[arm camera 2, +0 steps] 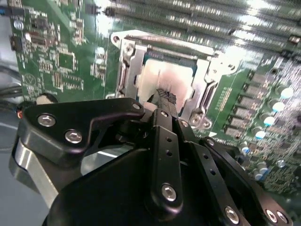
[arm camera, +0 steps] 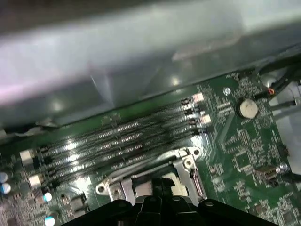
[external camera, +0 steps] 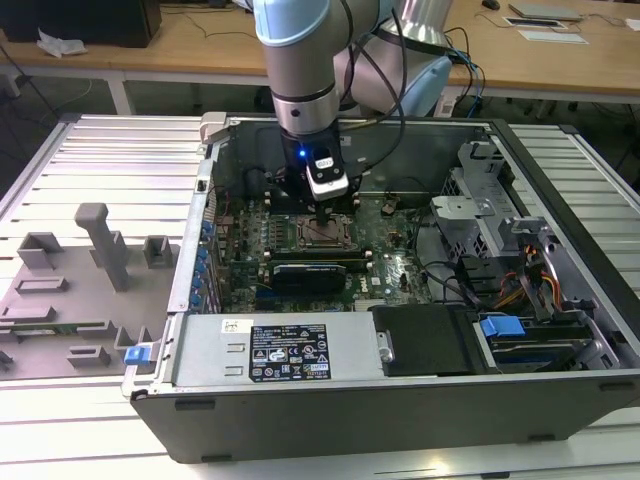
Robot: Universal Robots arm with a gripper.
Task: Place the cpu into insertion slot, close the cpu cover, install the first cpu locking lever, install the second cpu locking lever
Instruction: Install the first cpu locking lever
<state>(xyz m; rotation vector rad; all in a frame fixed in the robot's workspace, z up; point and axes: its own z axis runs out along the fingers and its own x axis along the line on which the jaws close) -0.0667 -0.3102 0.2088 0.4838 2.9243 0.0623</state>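
A pale ribbed metal bench [external camera: 90,150] carries the work. Behind it stand long wooden desks [external camera: 200,50] with white legs. On the desk at the exterior view's right lie flat devices [external camera: 545,14], and at the left a crumpled white paper [external camera: 60,43]. Light is bright and even.

cpu [arm camera 2: 164,77] in insertion slot [arm camera 2: 123,70] (pincer [arm camera 2: 165,97] above)

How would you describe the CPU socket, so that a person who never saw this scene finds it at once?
Look inside the open grey computer case, on the green circuit board at its floor. Directly under the black gripper sits the insertion slot: a small square socket with a silvery metal frame, unlike the long black card beside it.
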